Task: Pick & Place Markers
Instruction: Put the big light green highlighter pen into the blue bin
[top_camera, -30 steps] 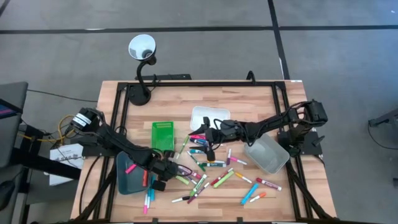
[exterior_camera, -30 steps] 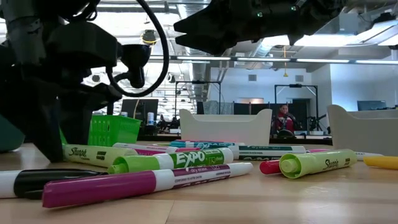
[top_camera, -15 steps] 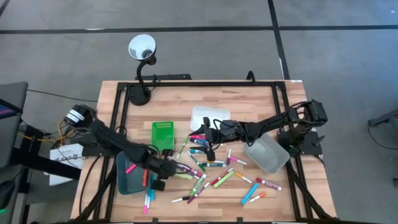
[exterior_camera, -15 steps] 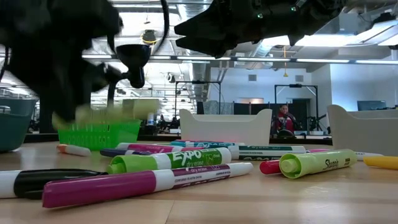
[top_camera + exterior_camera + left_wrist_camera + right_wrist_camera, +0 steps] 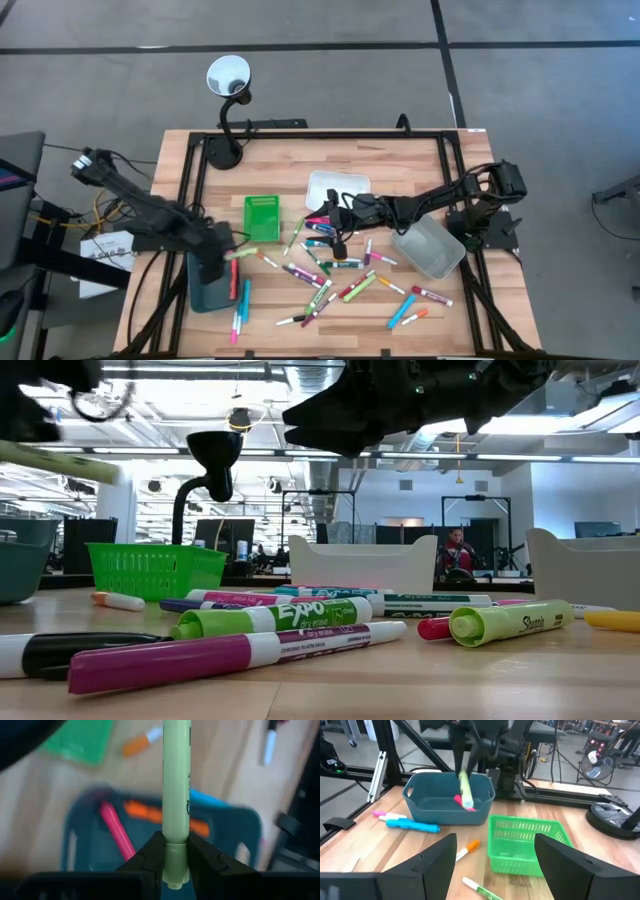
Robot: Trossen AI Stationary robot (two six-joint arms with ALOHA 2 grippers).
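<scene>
Pale-green marker (image 5: 176, 795) clamped in left tool (image 5: 175, 857), above teal tray (image 5: 240, 825).

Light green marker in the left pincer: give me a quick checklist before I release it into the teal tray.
1. Grip: left pincer shut on the light green marker, fingers on both sides near one end. Ok.
2. Position: marker hangs above the teal tray in the left wrist view. Ok.
3. Room in tray: a pink marker and orange ones lie inside, with bare floor showing. Ok.
4. Height above the tray: cannot tell.
5. Right pincer open, waiting over the marker pile, clear of the tray. Ok.
</scene>
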